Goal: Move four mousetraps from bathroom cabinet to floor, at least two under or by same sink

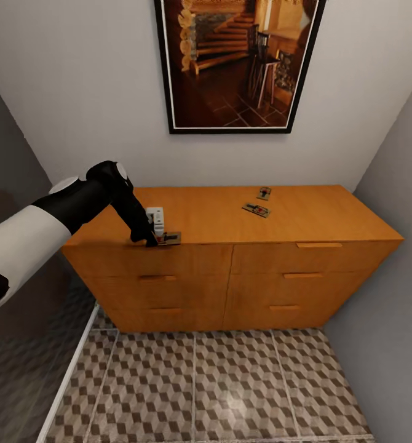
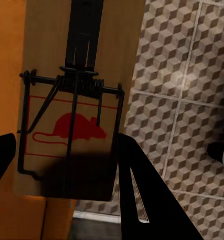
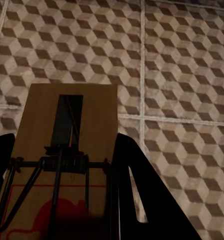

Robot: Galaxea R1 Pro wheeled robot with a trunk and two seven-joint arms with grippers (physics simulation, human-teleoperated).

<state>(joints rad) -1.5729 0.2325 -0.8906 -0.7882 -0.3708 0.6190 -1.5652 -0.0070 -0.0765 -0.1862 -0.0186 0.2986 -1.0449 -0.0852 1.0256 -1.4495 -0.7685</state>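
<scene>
The right gripper is clamped on a mousetrap above the bathroom floor. The left gripper is closed on a second mousetrap at the cabinet top's front edge. Farther back on the cabinet top lie two more mousetraps, close together.

cabinet top: orange-brown wood.
on it: two mousetraps toward 1 o'clock; a third at the front edge, between 11 and 12 o'clock.
</scene>
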